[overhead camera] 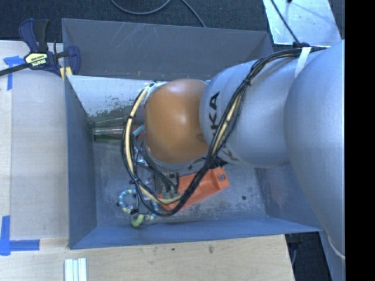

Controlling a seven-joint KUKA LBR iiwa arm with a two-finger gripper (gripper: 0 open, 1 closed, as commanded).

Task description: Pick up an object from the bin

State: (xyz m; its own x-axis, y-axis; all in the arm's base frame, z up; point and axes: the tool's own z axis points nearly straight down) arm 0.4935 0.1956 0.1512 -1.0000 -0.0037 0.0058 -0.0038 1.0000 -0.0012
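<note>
Camera view: arm comes in from the right, with its orange wrist cover and looped cables over the middle of the bin. The tool sits low under the cover, above the front-left part of the bin floor. It's mostly hidden, so I can't tell if it's open or closed.

Nearest things:
- **orange blocky piece** — just right of the tool, partly under the cables.
- **string of bluish and green beads** — just left of the tool, close to the front wall.
- **dark see-through cylinder** — on its side at the left, at the foot of the back slope, well apart from the tool.
</note>
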